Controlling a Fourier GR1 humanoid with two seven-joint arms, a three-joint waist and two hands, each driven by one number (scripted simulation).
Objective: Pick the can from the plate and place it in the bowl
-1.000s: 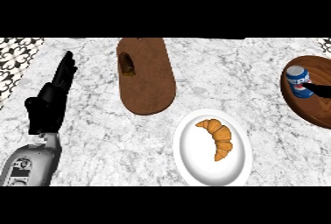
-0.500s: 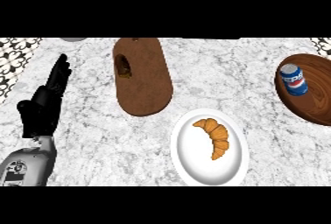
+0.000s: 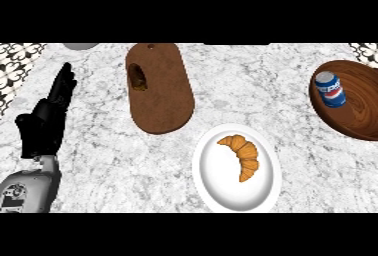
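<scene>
A blue soda can (image 3: 330,89) stands upright inside the brown wooden bowl (image 3: 360,122) at the right edge of the head view. A white plate (image 3: 214,187) sits at the lower middle and carries only a croissant (image 3: 241,156). My left hand (image 3: 46,122) rests open at the left side, fingers straight and pointing up. My right hand does not show anywhere.
A brown wooden cutting board (image 3: 164,100) lies at the upper middle with a small dark brown object (image 3: 137,78) near its top left. A pale round thing (image 3: 80,46) peeks in at the top left. Patterned tiles (image 3: 13,65) border the marble counter on the left.
The dark right hand that was beside the can at the bowl has left the view. The can stays upright in the bowl. The view has shifted slightly, the left hand stays open.
</scene>
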